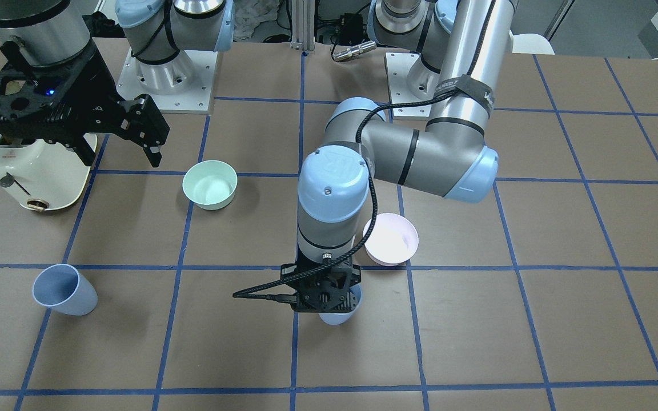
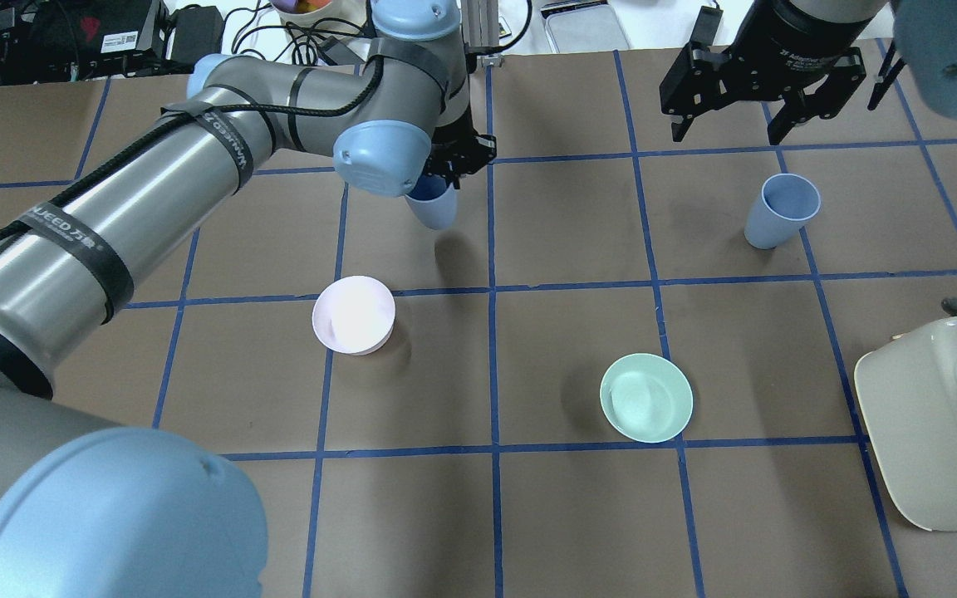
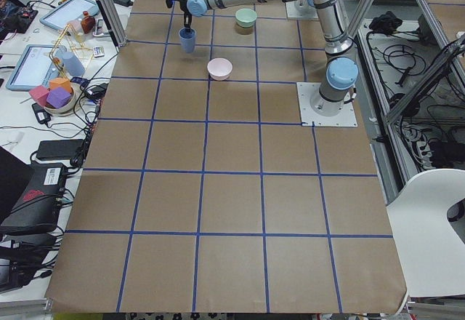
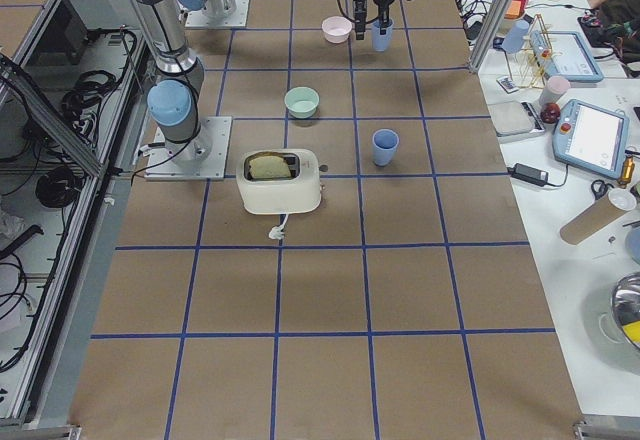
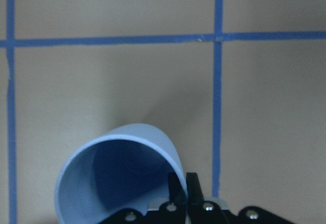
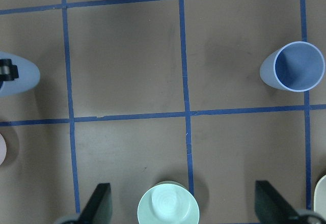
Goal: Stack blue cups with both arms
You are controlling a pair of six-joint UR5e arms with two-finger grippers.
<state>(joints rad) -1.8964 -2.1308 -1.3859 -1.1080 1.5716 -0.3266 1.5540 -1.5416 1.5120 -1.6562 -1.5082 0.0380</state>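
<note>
Front view: the left gripper (image 1: 328,294) body hides most of the held cup (image 1: 337,317). The left wrist view supplies what that lacks: fingers (image 5: 193,186) pinched on the matte rim, one inside, one outside. Overhead, the free cup (image 2: 780,212), tapered, stands upright at the held cup's 3 o'clock. The right gripper (image 2: 728,124) hangs at the free cup's 11 o'clock, fingers spread wide, empty.

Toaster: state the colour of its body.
Cream, for the toaster; it shows best in the exterior front-facing view.
</note>
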